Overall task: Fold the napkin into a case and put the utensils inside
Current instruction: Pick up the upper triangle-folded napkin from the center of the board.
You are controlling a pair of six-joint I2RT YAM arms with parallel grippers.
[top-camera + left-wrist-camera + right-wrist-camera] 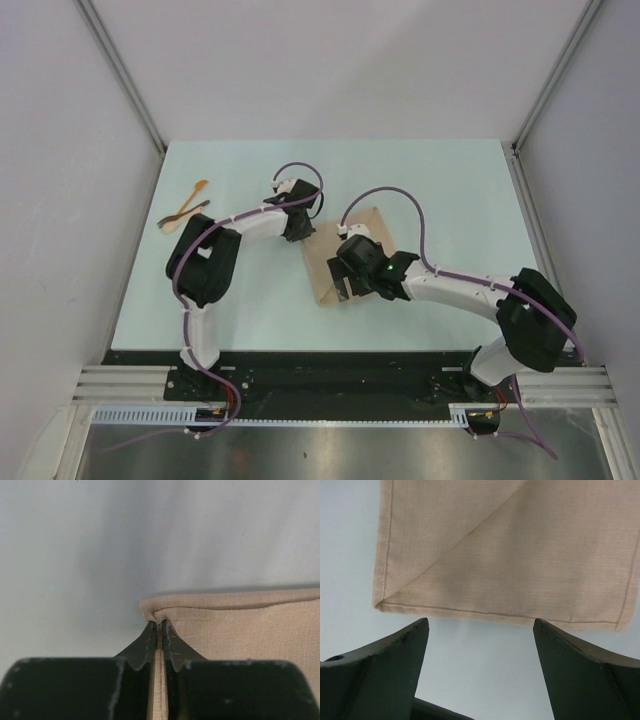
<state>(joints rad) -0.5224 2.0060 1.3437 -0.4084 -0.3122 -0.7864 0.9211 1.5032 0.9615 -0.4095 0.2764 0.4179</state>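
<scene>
- Position: the napkin (pixel 320 262) lies flat mid-desk (pixel 450 190), partly folded, with a diagonal flap across it.
- The left end effector (pixel 159 625) is clenched on a doubled corner at the napkin's far-left side.
- The right end effector (pixel 480 625) is released, fingers spread. The napkin's near hem lies just ahead of its tips and runs crosswise between them.
- That hem is probably the next thing to grasp, and the right arm is plainly the nearer one.
- The utensils (pixel 184 212) rest well apart to the napkin's left, crossed over each other, on the left arm's side.
- Nothing stands between the hem and the open fingers.
</scene>
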